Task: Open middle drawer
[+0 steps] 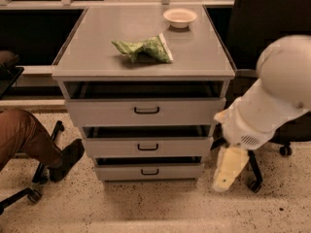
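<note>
The grey cabinet (146,57) has three drawers stacked in its front. The middle drawer (112,148) is the second one, a low flat front with a small dark bar handle (147,147) at its centre. It sits about flush with the drawers above and below. My gripper (227,173) hangs at the end of the white arm (272,101), pointing down, to the right of the cabinet at about the height of the lowest drawer. It is apart from the cabinet and from the handle.
A green crumpled bag (143,48) and a white bowl (180,17) lie on the cabinet top. A seated person's leg and shoe (29,140) and chair wheels are at the left. A black office chair (272,33) stands behind my arm at the right.
</note>
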Available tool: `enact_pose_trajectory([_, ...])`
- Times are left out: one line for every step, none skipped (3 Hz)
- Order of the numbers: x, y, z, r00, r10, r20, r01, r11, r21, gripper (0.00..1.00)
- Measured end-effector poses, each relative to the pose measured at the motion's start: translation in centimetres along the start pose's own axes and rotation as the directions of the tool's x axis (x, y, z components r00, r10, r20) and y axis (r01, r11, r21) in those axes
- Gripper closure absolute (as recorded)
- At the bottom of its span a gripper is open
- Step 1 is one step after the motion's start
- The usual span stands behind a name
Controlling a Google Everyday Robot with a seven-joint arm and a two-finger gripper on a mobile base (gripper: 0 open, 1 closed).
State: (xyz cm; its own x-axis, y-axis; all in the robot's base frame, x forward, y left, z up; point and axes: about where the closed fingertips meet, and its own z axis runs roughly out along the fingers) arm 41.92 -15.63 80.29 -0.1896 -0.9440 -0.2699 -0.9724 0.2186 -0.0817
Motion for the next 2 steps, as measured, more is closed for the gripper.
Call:
enact_pose_trajectory([0.3,2.1,7.9,1.000,0.011,0.009,-0.010,0.9953,-0.097,0.00])
enact_pose_trajectory([0.5,4.4,14.3,1.000,0.016,0.022,-0.012,0.9816,-0.191,0.00])
